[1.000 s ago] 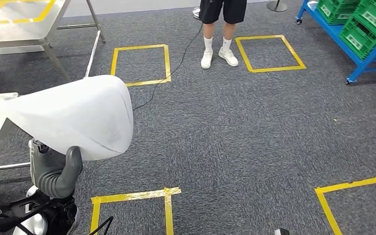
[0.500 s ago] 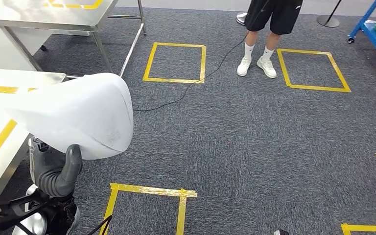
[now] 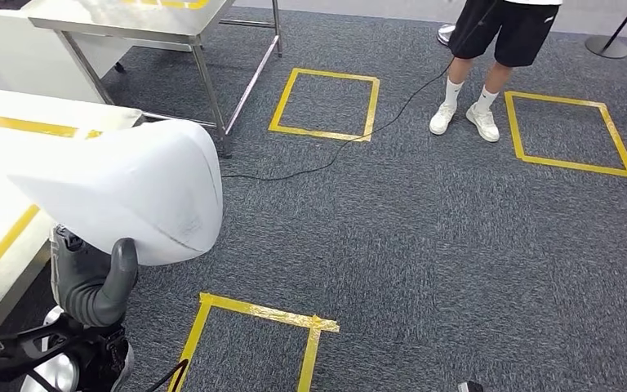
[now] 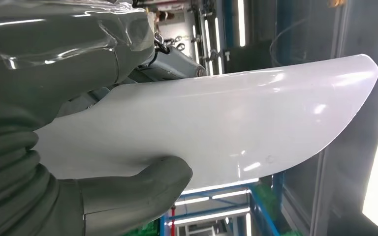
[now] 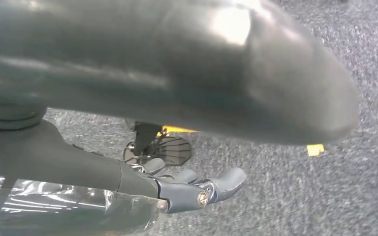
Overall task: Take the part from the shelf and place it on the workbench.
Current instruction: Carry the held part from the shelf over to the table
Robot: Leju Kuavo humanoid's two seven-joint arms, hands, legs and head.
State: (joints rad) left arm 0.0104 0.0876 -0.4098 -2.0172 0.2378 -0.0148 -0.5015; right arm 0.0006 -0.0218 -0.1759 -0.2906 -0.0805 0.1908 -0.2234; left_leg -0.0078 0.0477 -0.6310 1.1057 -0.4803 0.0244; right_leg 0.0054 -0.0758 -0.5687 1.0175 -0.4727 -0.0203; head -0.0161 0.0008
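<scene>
Carpet (image 3: 457, 245), dark grey, covers most of the head view, marked with yellow tape squares (image 3: 325, 104) at upper middle, upper right and along the bottom edge. At the left of that frame the left hand (image 3: 94, 282) holds the part (image 3: 131, 192), a large, smooth white curved shell with a rounded end pointing right and a narrower end toward the left edge; its grey thumb presses up against the shell's lower edge. In the left wrist view the same left hand (image 4: 78, 147) grips the part (image 4: 226, 118) with the thumb on one face and the darker fingers on the other, the glossy shell reaching away from the wrist toward the far side of the picture. Behind the part in the head view, at the left edge, lies a white workbench (image 3: 0, 155) with yellow tape lines on its top; the part is carried in front of it, and I cannot tell whether the two touch. A metal table (image 3: 139, 20) stands at upper left, just beyond the bench. A person (image 3: 490, 57) in dark shorts, white socks and white shoes stands at upper right, beside a tape square, and a black cable (image 3: 351, 147) runs from there across the carpet toward the left. The right hand (image 5: 192, 189) hangs over the carpet with its fingers loosely extended and apart, holding nothing.
</scene>
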